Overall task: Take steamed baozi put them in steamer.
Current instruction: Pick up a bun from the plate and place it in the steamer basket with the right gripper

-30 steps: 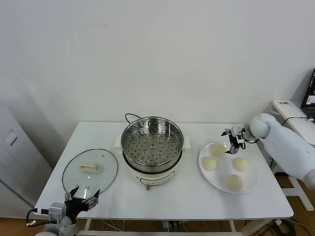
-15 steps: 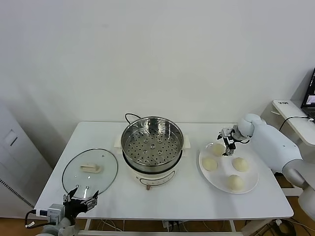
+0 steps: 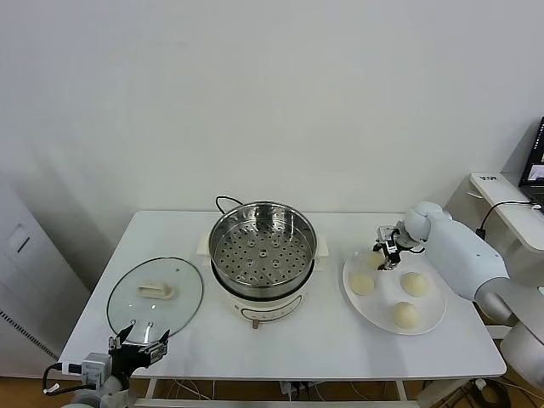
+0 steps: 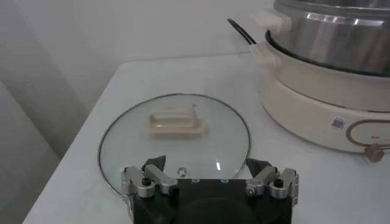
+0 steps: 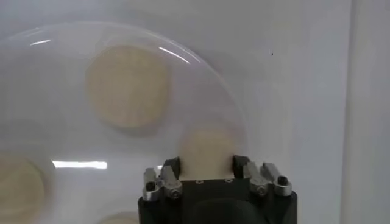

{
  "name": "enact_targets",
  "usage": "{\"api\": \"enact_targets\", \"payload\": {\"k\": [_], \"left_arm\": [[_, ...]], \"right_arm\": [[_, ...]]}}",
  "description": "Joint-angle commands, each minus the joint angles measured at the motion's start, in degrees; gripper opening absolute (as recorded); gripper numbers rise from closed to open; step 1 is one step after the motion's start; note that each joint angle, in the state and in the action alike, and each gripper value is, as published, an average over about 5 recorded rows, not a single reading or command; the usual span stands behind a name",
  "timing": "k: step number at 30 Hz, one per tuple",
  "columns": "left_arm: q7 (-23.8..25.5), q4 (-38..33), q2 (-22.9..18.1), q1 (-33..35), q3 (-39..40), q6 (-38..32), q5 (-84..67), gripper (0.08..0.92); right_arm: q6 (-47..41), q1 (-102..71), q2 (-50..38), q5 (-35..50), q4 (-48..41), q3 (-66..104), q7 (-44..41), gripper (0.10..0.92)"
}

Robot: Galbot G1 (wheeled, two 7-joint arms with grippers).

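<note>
A round glass lid (image 3: 155, 294) with a cream handle (image 3: 156, 290) lies flat on the white table (image 3: 280, 344), over on the left near the front edge. A white plate (image 3: 425, 321) sits on the right side. Off the table's right end, another white surface (image 3: 510, 204) carries a dark screen (image 3: 537, 166).

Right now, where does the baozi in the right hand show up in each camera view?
Head view: the gripped baozi sits at the plate's far-left edge, mostly hidden by the right hand.
Left wrist view: not in it; only the glass lid and steamer show.
Right wrist view: the bun lies between the hand's fingers.
Shared landmark: the white plate, in head and right wrist views.
</note>
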Motion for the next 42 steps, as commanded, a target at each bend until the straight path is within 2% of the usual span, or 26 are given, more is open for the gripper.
{"api": "enact_targets", "payload": {"k": [1,9,14,20,29,36,42], "left_arm": [[-0.13,-0.1,-0.17,0.35,-0.4,0.03,0.04,0.823],[-0.23,-0.33,-0.14,0.84,-0.24,0.1,0.05,0.823],[-0.24,-0.42,0.04,0.37,0.17,0.3,0.03,0.823],[-0.26,-0.44,0.2,-0.06,0.52,0.57,0.01,0.823],[-0.42,-0.68,0.17,-0.11,0.64,0.62,-0.44,0.823],[-0.57,-1.23,0.3,0.0,0.63,0.72,-0.44,0.823],[-0.76,-1.08,0.59,0.12,0.62,0.67,-0.57,0.823]], "right_arm": [[-0.84,2.81,-2.48,2.81,5.55,-3.76,-0.25,0.476],[0.37,20.07,-8.81,15.09,19.08,-18.64,-2.68,0.476],[9.53,29.11,-6.24,16.81,19.63,-21.69,-5.87,0.483],[21.55,31.86,0.78,16.81,16.63,-19.02,-9.01,0.484],[40.41,30.03,11.35,11.06,15.28,-14.19,-11.63,0.484],[43.05,26.74,12.7,2.22,20.52,-13.66,-9.95,0.484],[43.05,21.69,15.11,-7.44,21.1,-10.4,-8.81,0.484]]}}
